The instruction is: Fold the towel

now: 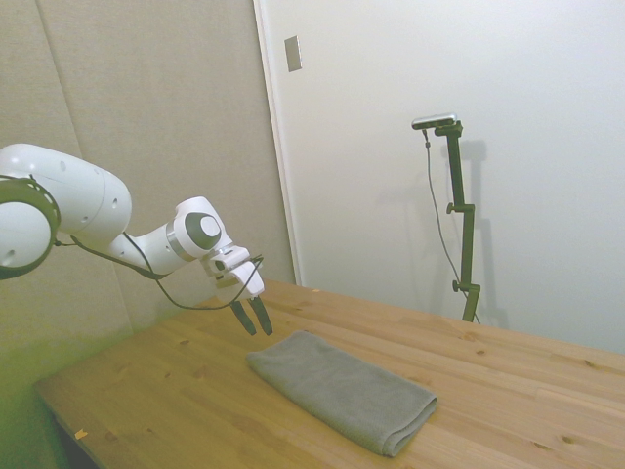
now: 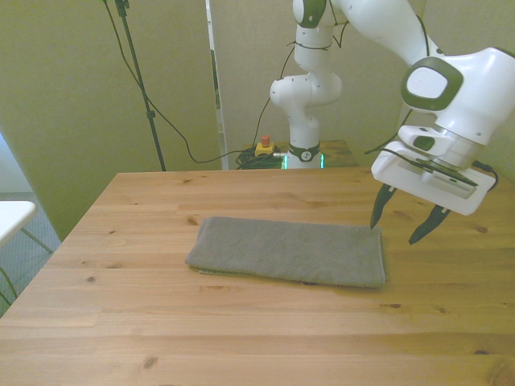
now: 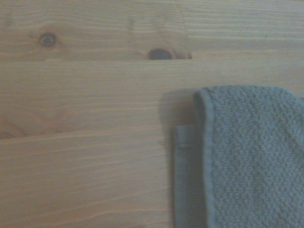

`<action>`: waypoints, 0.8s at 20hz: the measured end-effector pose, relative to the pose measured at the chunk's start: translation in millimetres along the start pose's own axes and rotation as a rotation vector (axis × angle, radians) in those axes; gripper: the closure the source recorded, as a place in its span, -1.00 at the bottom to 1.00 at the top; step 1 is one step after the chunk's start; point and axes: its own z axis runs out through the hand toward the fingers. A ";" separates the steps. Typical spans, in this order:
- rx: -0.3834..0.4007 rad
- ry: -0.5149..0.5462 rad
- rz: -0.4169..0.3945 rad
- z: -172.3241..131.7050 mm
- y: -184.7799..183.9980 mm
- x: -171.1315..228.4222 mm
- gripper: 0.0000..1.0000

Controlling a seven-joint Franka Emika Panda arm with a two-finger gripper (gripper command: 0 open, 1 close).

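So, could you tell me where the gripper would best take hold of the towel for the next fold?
Probably the towel's short end nearest the gripper, at the front view's right. The open fingers hover just off it, and the wrist view shows layered edges there. Come down from above, pinching all layers.

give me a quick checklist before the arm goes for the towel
1. Tool open: ok, the two fingers stand apart in the front view.
2. Tool empty: ok, nothing between the fingers.
3. Tool clear of the towel: ok, it hangs above the table beside the towel's end at the front view's right, not touching it.
4. Towel flat on the table: ok, it lies as a layered oblong, all of it on the wood.
5. Edge to grab in sight: ok, the wrist view shows a towel corner with a lower layer sticking out beside it.
6. How many layers the towel has: cannot tell.
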 end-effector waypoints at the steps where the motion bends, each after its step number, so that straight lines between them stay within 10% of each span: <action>1: -0.027 0.016 -0.007 0.7 -7.3 -5.5 -1.00; 16: -0.160 0.101 -0.002 36.6 -28.3 -6.2 -1.00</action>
